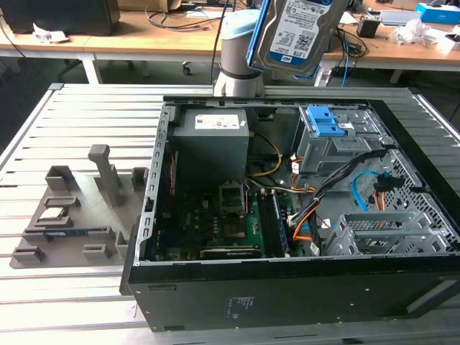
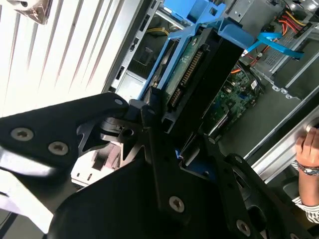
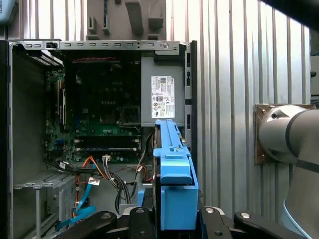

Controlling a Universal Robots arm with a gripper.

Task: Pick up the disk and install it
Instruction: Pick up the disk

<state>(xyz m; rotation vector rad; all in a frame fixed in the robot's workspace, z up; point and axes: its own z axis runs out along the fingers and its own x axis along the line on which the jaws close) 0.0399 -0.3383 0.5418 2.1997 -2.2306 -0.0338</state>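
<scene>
Wooden desks (image 1: 144,43) strewn with cables ran along the back of the room, and in front of them stood the ribbed metal table (image 1: 72,115). Starting from the exterior view's left, we saw a grey fixture (image 1: 93,215) lying on the table, with small parts seated in its pockets. Just beside it lay the open computer case (image 1: 287,295). Inside, going toward the exterior view's right, we found the power supply (image 1: 212,133) with its white sticker and the green motherboard (image 1: 215,230) nearer the camera. Then came the blue caddies (image 1: 323,122) in a grey bay, and last a bare drive cage (image 1: 381,233) with orange and blue cables near it.

The disk (image 1: 298,32) hung well above the case, in front of the arm (image 1: 237,50). It was tilted, with its white-and-blue label facing the exterior camera and a blue frame along one edge. That view gave us the label but not the grip.

In the second wrist view we saw the gripper (image 2: 177,134). Its black fingers (image 2: 149,124) were closed in against opposite sides of the disk (image 2: 199,64), which stood edge-on with its connector row showing. A person's hand (image 2: 309,147) lay near the case.

In the first wrist view we looked along the disk's blue frame (image 3: 174,174), clamped in the gripper (image 3: 174,219), down onto the case interior, with the arm's grey joint (image 3: 284,134) off to one side above the table.
</scene>
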